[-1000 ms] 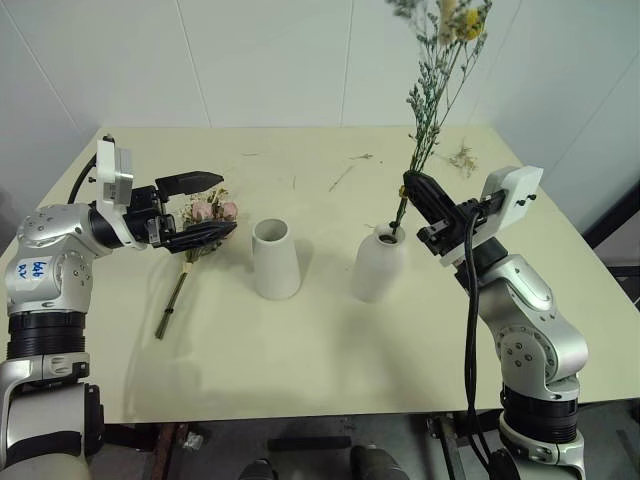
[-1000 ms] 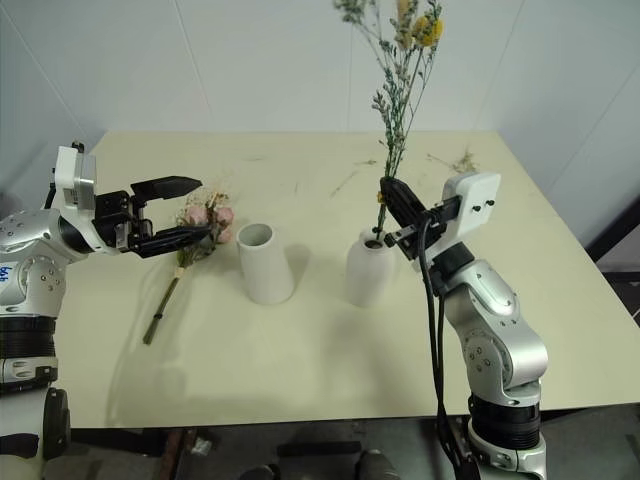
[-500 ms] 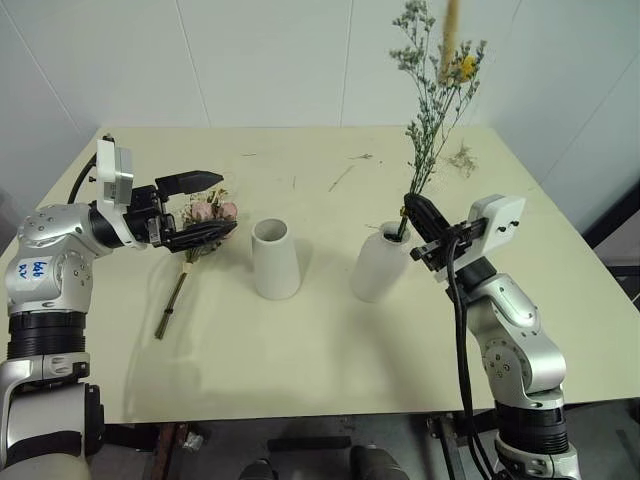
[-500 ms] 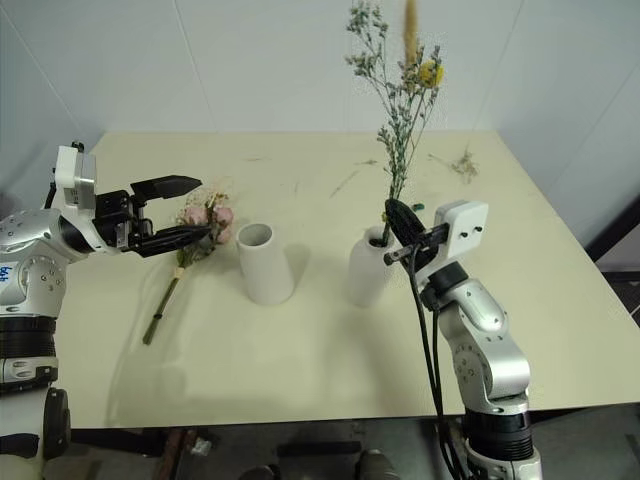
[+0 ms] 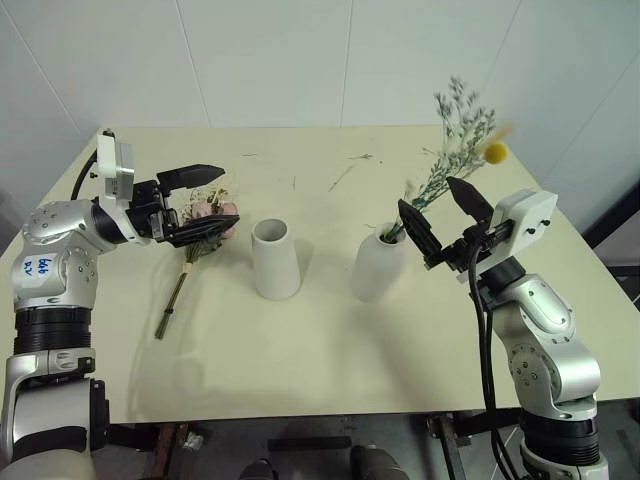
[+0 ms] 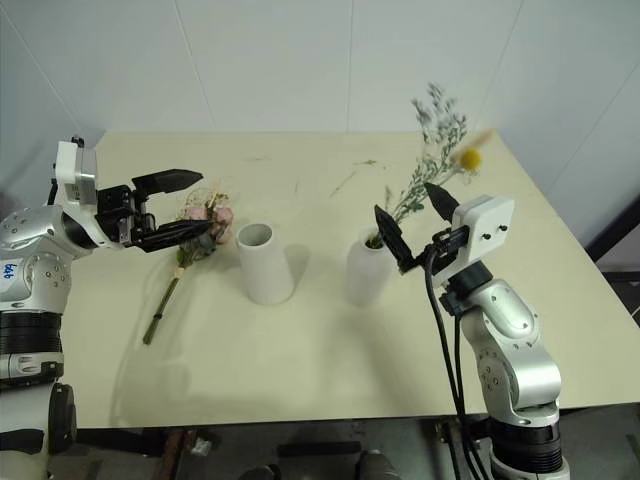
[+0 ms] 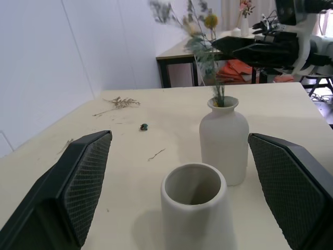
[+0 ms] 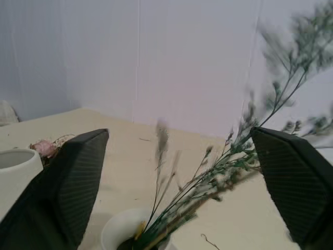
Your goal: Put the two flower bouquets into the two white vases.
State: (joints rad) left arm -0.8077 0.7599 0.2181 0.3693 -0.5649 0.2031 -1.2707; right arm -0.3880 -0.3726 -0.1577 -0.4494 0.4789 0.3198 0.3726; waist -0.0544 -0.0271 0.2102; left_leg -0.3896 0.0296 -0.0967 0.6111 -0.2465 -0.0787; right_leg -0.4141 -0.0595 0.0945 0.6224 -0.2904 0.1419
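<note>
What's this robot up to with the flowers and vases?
It is putting two bouquets into two white vases. The green sprig bunch already stands in the narrow-necked vase, leaning to the right, and the right gripper is open beside it. The rose bouquet lies on the table, with the open left gripper hovering over its blooms. The wide-mouthed vase between them is empty.
</note>
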